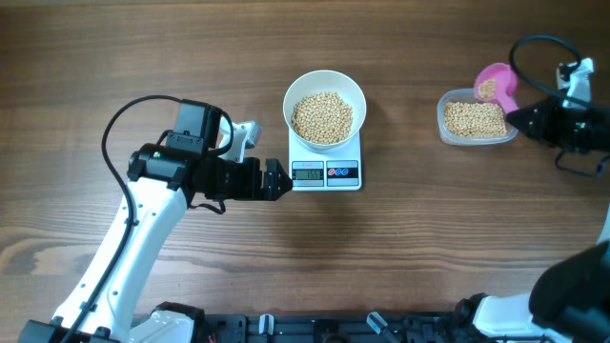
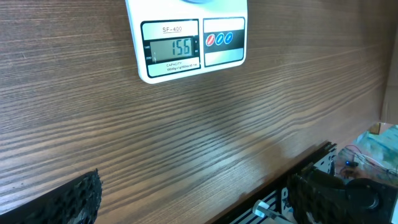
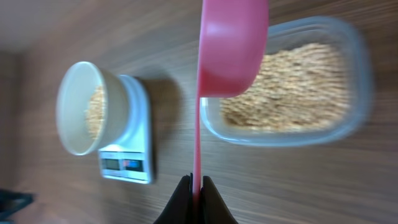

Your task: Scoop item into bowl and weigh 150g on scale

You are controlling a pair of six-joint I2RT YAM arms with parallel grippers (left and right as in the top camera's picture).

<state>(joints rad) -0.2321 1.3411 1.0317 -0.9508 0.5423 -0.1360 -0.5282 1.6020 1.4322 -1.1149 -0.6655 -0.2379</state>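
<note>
At the table's centre, small round tan beans [image 1: 321, 117] heap inside the deep white bowl [image 1: 297, 86], which sits on the flat white square scale [image 1: 326, 173]. Its grey display [image 2: 174, 48] reads 156. Bare wood-grain table [image 1: 400, 257] lies open in front and on both sides. Just beside the scale's front-left corner, the left gripper [image 1: 284, 180] hangs spread wide, holding nothing. Well apart to the right, the right gripper [image 3: 194, 188] pinches the thin handle of a glossy pink scoop [image 1: 498, 86], which holds beans over the far rim of a clear rounded plastic container [image 1: 477, 122] filled with more beans.

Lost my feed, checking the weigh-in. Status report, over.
Left end effector open, empty, beside scale. Right end effector shut on pink scoop at container. Bowl of beans on scale, display 156. Nothing blocking.
</note>
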